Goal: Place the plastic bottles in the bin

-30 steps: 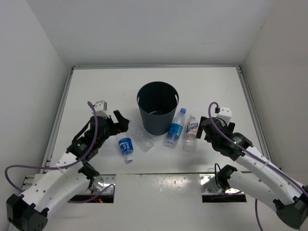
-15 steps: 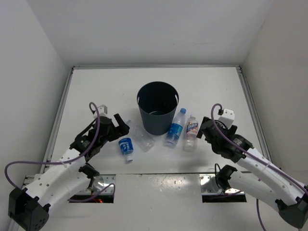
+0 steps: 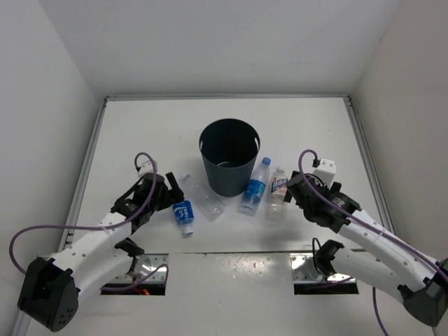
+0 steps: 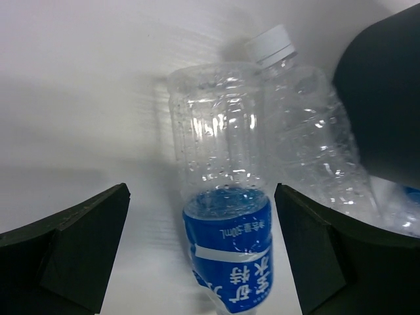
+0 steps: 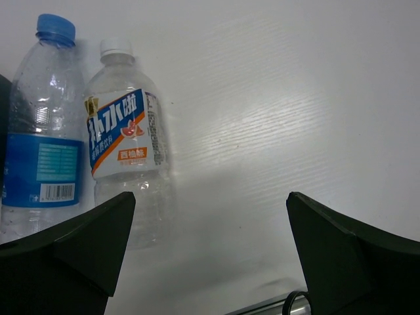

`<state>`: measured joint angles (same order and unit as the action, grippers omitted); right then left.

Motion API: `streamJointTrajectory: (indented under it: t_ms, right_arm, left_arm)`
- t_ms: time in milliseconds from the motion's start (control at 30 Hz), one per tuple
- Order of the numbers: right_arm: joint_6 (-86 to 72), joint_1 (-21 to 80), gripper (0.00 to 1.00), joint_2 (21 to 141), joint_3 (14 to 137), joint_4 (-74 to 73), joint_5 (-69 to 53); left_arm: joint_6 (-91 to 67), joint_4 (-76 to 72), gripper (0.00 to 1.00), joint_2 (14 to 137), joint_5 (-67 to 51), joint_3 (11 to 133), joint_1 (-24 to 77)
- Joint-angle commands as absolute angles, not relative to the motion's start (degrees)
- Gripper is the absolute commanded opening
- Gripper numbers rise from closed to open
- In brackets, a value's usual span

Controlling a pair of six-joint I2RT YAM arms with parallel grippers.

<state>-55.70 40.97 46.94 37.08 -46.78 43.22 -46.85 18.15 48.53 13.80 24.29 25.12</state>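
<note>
1. The round dark navy plastic bin (image 3: 229, 155) is standing upright at the middle of the white tabletop (image 3: 140, 133). All four bottles are lying outside it on the tabletop.
2. The clear plastic bottle with the blue label (image 3: 183, 213) is lying at the bin's 7 o'clock. The clear unlabelled plastic bottle (image 3: 208, 203) is lying just beside it, between it and the foot of the bin.
3. The blue-capped clear bottle with a blue label (image 3: 256, 185) is lying at the bin's 5 o'clock, just beside the bin's wall. The white-capped clear bottle with the white-blue label (image 3: 278, 192) is lying alongside it, at its 3 o'clock.
4. The left claw (image 3: 171, 190) is sitting low at the 11 o'clock side of the clear plastic bottle with the blue label. In the left wrist view it is gaping wide and gripping nothing. Its fingers (image 4: 79, 243) are flanking that bottle without touching it, and the bin's dark wall is showing at 2 o'clock.
5. The right claw (image 3: 294, 190) is hovering near the 3 o'clock side of the white-capped bottle. In the right wrist view it is spread wide and holding nothing. Both right-hand bottles are showing at 10 o'clock, and mostly bare tabletop is lying between the fingers.
</note>
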Motion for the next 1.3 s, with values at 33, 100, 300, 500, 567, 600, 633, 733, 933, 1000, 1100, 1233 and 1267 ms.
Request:
streamJointTrajectory:
  t_ms: [33, 100, 300, 500, 567, 600, 633, 733, 933, 1000, 1100, 1233, 1267]
  right_arm:
    - [-55.99, 40.78, 1.0, 48.51, 37.53, -46.41, 43.59]
    - [-55.99, 40.78, 1.0, 48.52, 37.53, -46.41, 43.59]
    - [-55.99, 40.78, 1.0, 47.99, 37.53, -46.41, 44.12]
    - [-55.99, 41.84, 1.0, 44.39, 36.3, -45.09, 44.12]
    - [-56.6, 41.84, 1.0, 44.38, 36.3, -45.7, 44.12]
    - [-57.21, 41.84, 1.0, 44.38, 36.99, -47.27, 44.82]
    - [-58.09, 42.53, 1.0, 44.38, 37.52, -48.42, 45.78]
    - [-61.61, 45.87, 1.0, 42.64, 37.54, -50.27, 50.18]
    - [-65.46, 52.46, 1.0, 36.92, 37.0, -52.9, 53.43]
    - [-66.79, 55.18, 1.0, 34.99, 37.0, -53.52, 55.45]
    - [-66.8, 58.79, 1.0, 34.45, 37.0, -53.53, 55.46]
    - [-66.88, 60.56, 1.0, 36.29, 37.53, -54.13, 57.3]
    - [-66.88, 60.56, 1.0, 36.82, 37.53, -54.14, 57.3]
  left_arm:
    - [-45.18, 13.8, 0.99, 50.8, 14.41, 23.99, 24.61]
    - [-44.65, 13.8, 0.99, 50.8, 15.03, 24.52, 24.61]
    - [-44.65, 13.1, 0.99, 50.8, 12.93, 23.47, 24.61]
    - [-43.51, 10.9, 0.99, 54.75, 9.76, 23.47, 25.75]
    - [-43.51, 11.42, 0.99, 55.45, 9.76, 23.47, 26.28]
    - [-43.51, 11.43, 0.99, 55.46, 9.23, 24.16, 26.28]
    - [-43.51, 12.38, 0.99, 55.46, 9.23, 24.78, 26.28]
    - [-43.51, 12.39, 0.99, 55.46, 9.57, 24.79, 27.5]
    - [-44.03, 13.1, 0.99, 54.93, 11.34, 24.26, 28.04]
    - [-44.03, 13.1, 0.99, 54.93, 11.34, 24.26, 28.04]
    - [-44.03, 13.1, 0.99, 56.6, 11.34, 24.26, 28.65]
    - [-44.03, 11.78, 0.96, 60.37, 11.34, 24.26, 28.65]
    - [-43.34, 11.78, 0.93, 62.12, 11.34, 24.26, 28.65]
